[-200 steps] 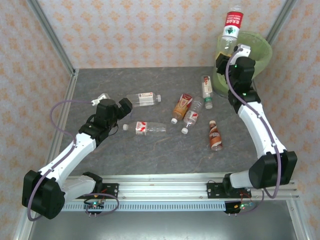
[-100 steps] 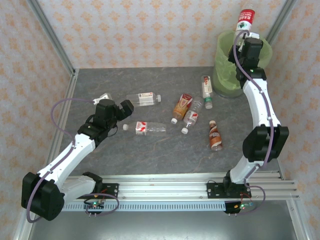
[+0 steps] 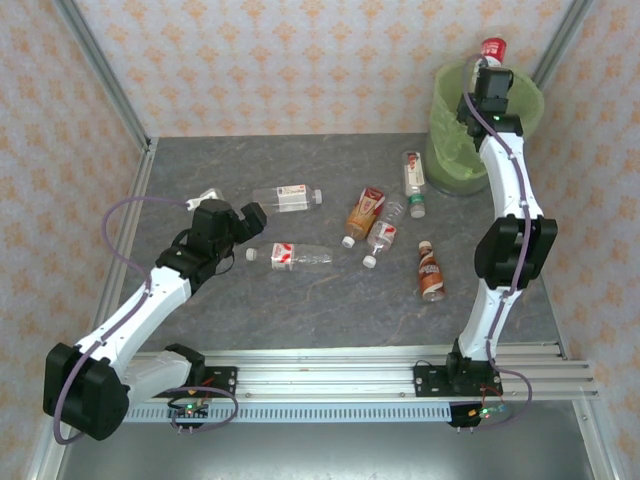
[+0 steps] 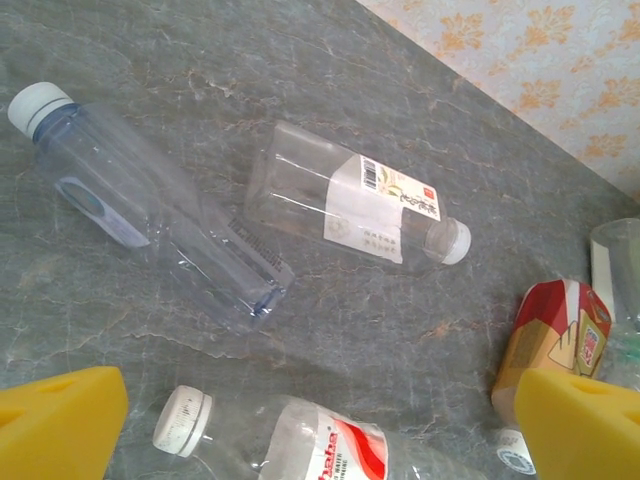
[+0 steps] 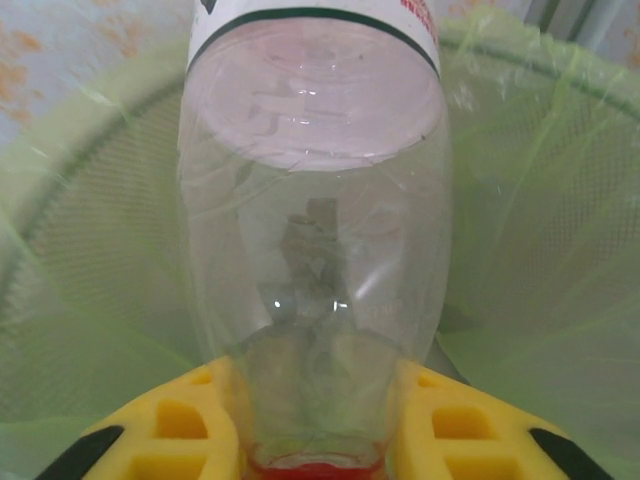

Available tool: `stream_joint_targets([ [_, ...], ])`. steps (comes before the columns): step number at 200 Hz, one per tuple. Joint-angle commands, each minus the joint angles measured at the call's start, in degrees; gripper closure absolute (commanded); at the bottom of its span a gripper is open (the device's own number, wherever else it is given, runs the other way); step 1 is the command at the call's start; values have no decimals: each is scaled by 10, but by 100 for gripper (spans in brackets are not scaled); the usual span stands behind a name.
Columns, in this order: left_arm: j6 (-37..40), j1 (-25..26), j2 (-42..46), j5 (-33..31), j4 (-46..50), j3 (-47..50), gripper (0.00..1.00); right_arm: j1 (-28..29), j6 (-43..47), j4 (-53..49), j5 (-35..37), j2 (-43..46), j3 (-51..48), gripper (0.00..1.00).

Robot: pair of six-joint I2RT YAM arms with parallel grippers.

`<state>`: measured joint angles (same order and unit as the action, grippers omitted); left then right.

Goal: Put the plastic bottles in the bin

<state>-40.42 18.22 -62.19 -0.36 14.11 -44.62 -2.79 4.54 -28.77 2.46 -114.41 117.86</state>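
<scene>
Fingers (image 5: pixel 170 440) of the right gripper (image 5: pixel 315 440) close narrowly on a clear bottle (image 5: pixel 315 200), one yellow pad on each side of its red-capped end. The body runs straight out past the fingertips, with a dark green band of label at its far end. Beyond and around it spreads the bin (image 5: pixel 540 250), a light-green bag over a mesh wall. In the top view the right gripper (image 3: pixel 488 85) hangs at the bin's (image 3: pixel 445 160) mouth, and the clear bottle (image 3: pixel 493 48) rises beyond the fingertips above the rim.

On the left gripper (image 4: pixel 320 430) the fingers (image 4: pixel 60 420) stand wide apart and grip nothing, above the grey table (image 4: pixel 400 330). Below the gap between them lies the red-and-white bottle (image 4: pixel 300 445), white cap toward one finger. Just past the fingertips lies the blue-labelled bottle (image 4: pixel 150 230), and near its base the white-labelled bottle (image 4: pixel 350 205). Close off the other finger sits the crushed orange bottle (image 4: pixel 555 330).

Farther out from the left gripper (image 3: pixel 248 230), well apart from both sets of fingers, the brown bottle (image 3: pixel 430 270) lies alone, and the green-labelled bottle (image 3: pixel 413 180) lies just beside the foot of the bin.
</scene>
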Motion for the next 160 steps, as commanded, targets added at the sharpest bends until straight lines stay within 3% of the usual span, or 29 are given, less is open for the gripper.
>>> stream_joint_targets([
  [1,8,-4,-6,-19,18,-17,0,-1,10,-28,29,-6,19,55],
  [14,9,-4,-10,-18,18,-18,0,-1,11,-33,28,-6,24,42],
  [32,10,-4,-16,-18,17,-21,0,-1,17,-49,26,-8,42,34],
  [86,3,-4,-33,-10,13,-24,0,-1,18,-115,12,-17,106,24],
  [160,0,-4,-48,-12,17,-26,0,0,20,-179,-76,32,115,8],
])
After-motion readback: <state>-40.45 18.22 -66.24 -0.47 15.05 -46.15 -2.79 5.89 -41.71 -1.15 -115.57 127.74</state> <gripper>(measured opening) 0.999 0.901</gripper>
